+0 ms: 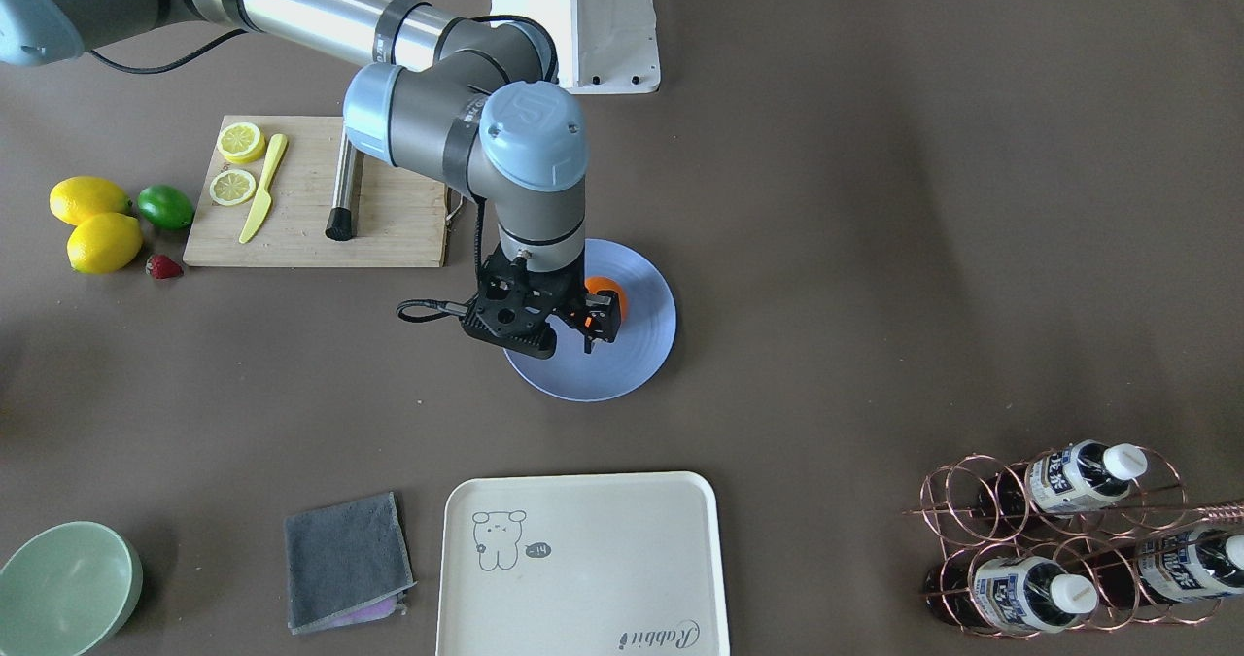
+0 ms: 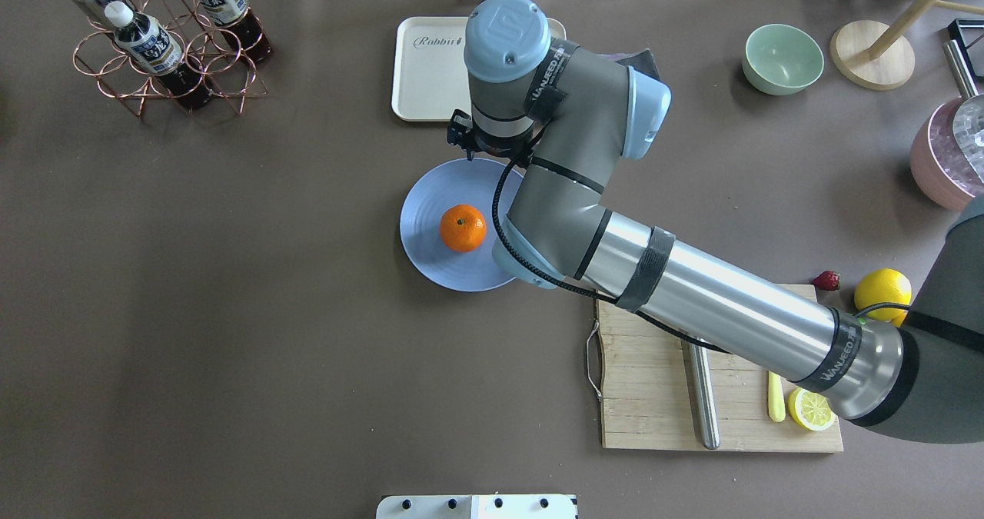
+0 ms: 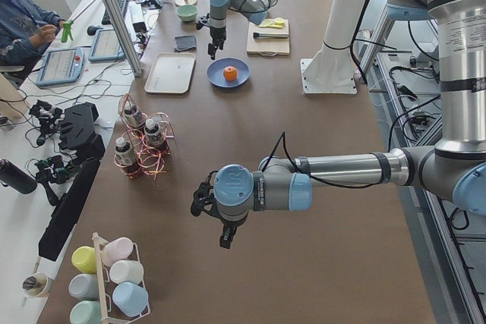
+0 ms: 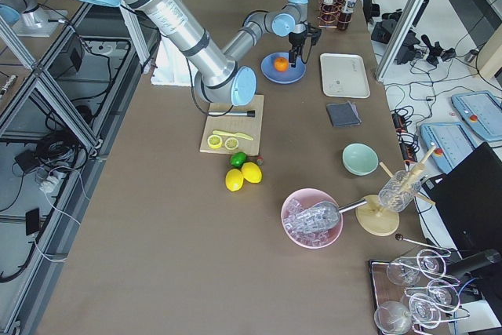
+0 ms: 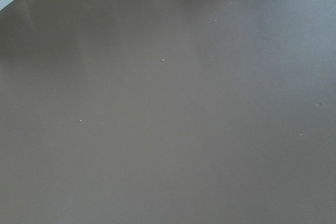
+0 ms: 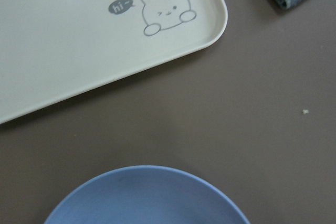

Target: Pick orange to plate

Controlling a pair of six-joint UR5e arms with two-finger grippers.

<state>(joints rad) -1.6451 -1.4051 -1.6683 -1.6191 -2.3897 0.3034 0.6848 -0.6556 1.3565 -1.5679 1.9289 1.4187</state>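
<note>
The orange [image 2: 462,227] rests free on the pale-blue plate [image 2: 430,204], a little off its centre, also seen as the orange [image 3: 230,73] in the left side view. In the front-facing view only a sliver of the orange [image 1: 610,290] shows behind the wrist, over the plate [image 1: 622,364]. My right gripper [image 1: 593,330] hangs pointing down above the plate's tray-side part, apart from the fruit, and looks open and empty. The right wrist view shows the plate's rim [image 6: 147,198], the tray and the grey cloth. My left gripper [image 3: 223,240] hovers over bare table far away; it is empty, but I cannot tell whether it is open or closed.
A cream tray [image 1: 583,559] lies beyond the plate, a grey cloth [image 1: 345,559] and green bowl [image 1: 63,588] beside it. The cutting board [image 1: 311,199] carries lemon slices, a yellow knife and a steel rod. Lemons [image 1: 92,219], a lime [image 1: 165,206] and a bottle rack [image 1: 1059,539] stand further off.
</note>
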